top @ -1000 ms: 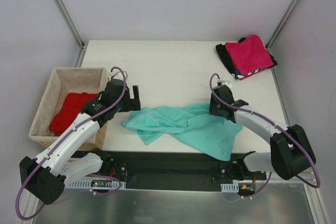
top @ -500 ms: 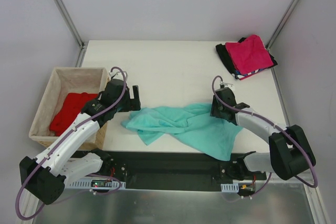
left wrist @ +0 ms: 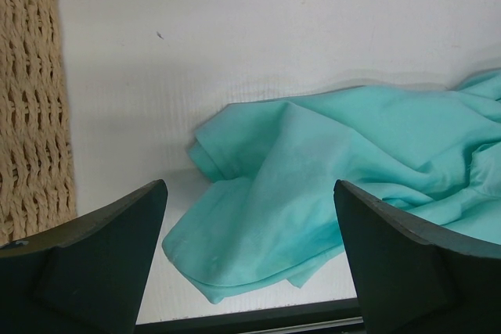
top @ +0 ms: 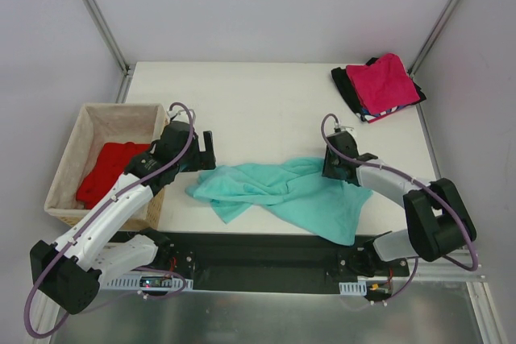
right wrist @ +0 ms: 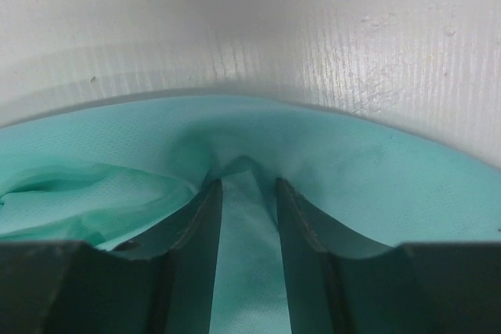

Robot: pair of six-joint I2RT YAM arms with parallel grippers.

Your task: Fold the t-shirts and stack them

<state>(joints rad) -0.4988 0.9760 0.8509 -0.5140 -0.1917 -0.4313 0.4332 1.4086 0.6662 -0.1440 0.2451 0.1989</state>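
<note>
A teal-green t-shirt (top: 282,191) lies crumpled across the table's near middle. My right gripper (top: 332,168) presses down on its right upper edge. In the right wrist view the gripper (right wrist: 246,185) has its jaws drawn in on a raised fold of the teal cloth (right wrist: 368,170). My left gripper (top: 208,151) hovers open just beyond the shirt's left end. In the left wrist view that gripper (left wrist: 249,189) stands wide, with the shirt's left corner (left wrist: 250,217) below it and untouched. A bright red t-shirt (top: 109,171) lies in the basket. A magenta-pink t-shirt (top: 389,82) tops a folded stack, over a striped one (top: 375,116) and a black one (top: 347,86).
The tan wicker basket (top: 89,118) stands at the table's left edge, close beside my left arm, and its woven wall (left wrist: 31,91) shows in the left wrist view. The folded stack sits in the far right corner. A black strip (top: 266,247) runs along the table's near edge.
My right gripper has narrowed its jaws on the teal cloth and shifted slightly. The left arm and the shirt's left part have not moved.
</note>
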